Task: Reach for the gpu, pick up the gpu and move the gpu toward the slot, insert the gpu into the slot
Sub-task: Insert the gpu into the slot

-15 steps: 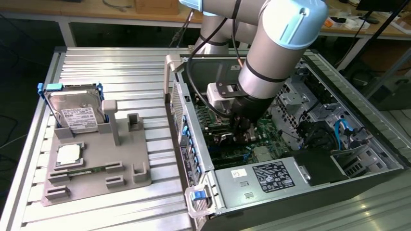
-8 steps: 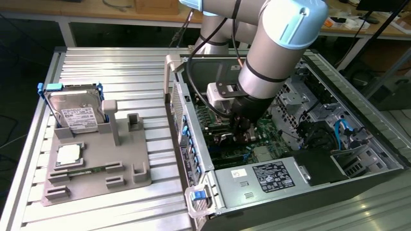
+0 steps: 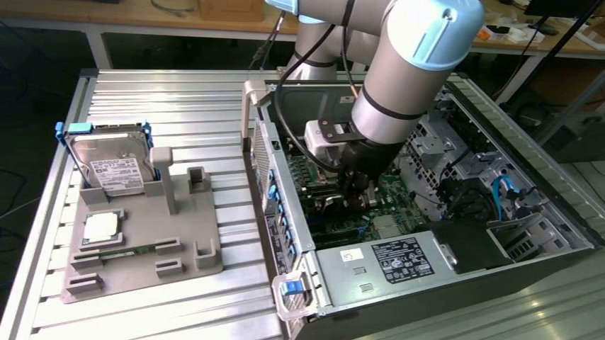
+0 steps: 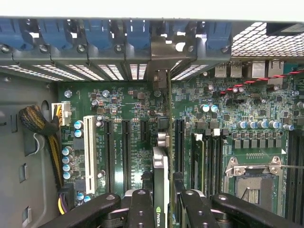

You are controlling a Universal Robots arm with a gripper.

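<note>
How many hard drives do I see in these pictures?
1. The hard drive stands tilted in the grey holder on the exterior view's left, outside the computer case. Others may be hidden inside the case. The end effector holds the gpu, not a drive.

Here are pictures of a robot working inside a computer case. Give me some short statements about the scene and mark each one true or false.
1. The claw holds the gpu edge-on above the green motherboard. True.
2. The hard drive lies inside the computer case. False: it stands in the grey holder on the table, at the exterior view's left.
3. The claw is inside the open case. True.
4. The gpu rests in the grey holder. False: it is between the claw's fingers inside the case.
5. The processor socket on the motherboard has a fan over it. False: it is uncovered.
</note>
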